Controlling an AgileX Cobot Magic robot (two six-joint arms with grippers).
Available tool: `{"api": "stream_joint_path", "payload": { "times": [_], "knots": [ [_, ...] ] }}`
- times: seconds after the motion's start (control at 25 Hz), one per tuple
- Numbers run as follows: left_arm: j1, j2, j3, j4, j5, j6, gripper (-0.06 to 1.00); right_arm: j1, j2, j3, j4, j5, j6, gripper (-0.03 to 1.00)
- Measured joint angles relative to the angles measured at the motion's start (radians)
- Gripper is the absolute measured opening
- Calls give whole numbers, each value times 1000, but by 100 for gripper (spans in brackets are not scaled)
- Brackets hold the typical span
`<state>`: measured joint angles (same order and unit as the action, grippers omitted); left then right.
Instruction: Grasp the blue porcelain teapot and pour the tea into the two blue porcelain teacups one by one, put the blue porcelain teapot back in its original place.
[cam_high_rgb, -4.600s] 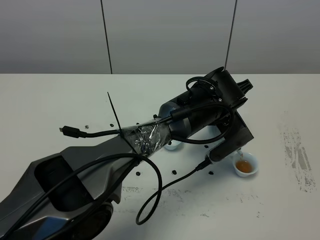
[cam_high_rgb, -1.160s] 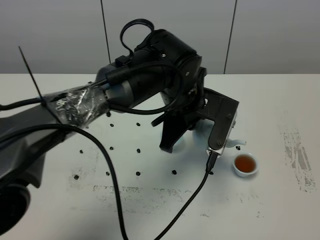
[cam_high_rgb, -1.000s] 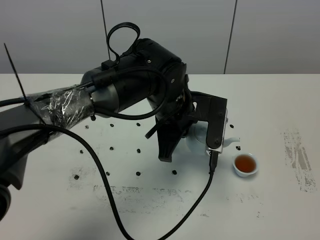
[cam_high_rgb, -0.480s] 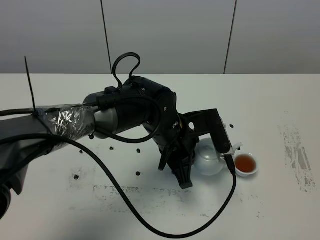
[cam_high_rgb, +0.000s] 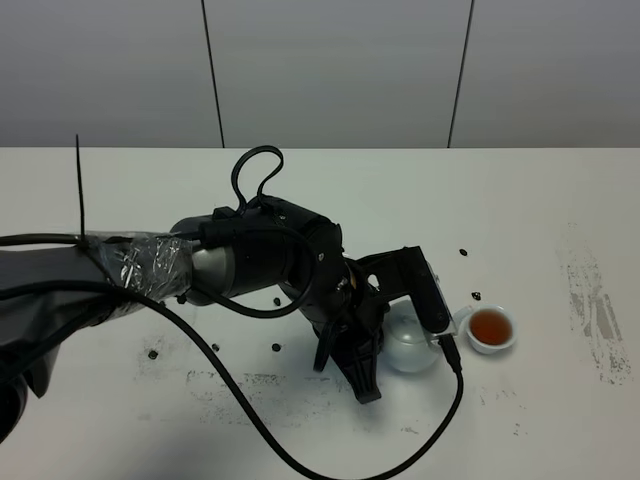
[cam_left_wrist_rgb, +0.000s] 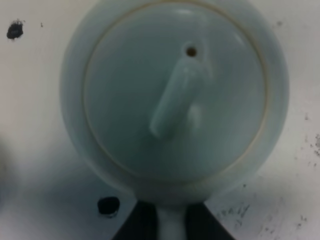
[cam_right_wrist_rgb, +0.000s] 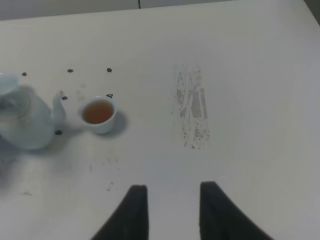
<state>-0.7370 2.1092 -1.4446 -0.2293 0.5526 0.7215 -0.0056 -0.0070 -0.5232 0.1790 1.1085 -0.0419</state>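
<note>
The blue porcelain teapot (cam_high_rgb: 413, 343) is upright, low at the table, with its spout toward a teacup (cam_high_rgb: 490, 329) full of amber tea. My left gripper (cam_high_rgb: 384, 352) is shut on the teapot's loop handle. In the left wrist view the lid and knob (cam_left_wrist_rgb: 175, 100) fill the frame, and the handle sits between the dark fingers (cam_left_wrist_rgb: 134, 226) of the gripper (cam_left_wrist_rgb: 170, 227). The right wrist view shows the teapot (cam_right_wrist_rgb: 26, 127), the filled teacup (cam_right_wrist_rgb: 99, 114) and a pale-blue rim (cam_right_wrist_rgb: 7, 82) at the frame edge, perhaps the second teacup. My right gripper (cam_right_wrist_rgb: 172, 200) is open and empty.
The left arm (cam_high_rgb: 250, 265) and its cable (cam_high_rgb: 240, 400) lie across the table's middle and hide what is behind them. Small black dots (cam_high_rgb: 276, 347) and grey scuff marks (cam_high_rgb: 592, 300) mark the white tabletop (cam_high_rgb: 540, 200). A grey wall stands behind.
The left arm has come down and forward with the teapot, from raised behind the filled cup to low at the table beside it. The cup has not moved.
</note>
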Motion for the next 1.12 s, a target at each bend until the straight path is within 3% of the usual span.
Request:
{"api": "stream_joint_path", "payload": {
  "times": [0.36,0.52,0.72,0.92,1.12],
  "knots": [
    [0,-54,21,12,-14,0,8,0,0,0,0,0,0,24],
    [21,-127,-26,100,22,0,8,0,0,0,0,0,0,24],
    [93,-129,-192,245,167,24,8,0,0,0,2,0,0,24],
    [191,-112,-258,358,198,215,8,0,0,0,6,-2,0,24],
    [272,-69,-258,389,192,457,8,0,0,0,10,-3,0,24]
  ]
}}
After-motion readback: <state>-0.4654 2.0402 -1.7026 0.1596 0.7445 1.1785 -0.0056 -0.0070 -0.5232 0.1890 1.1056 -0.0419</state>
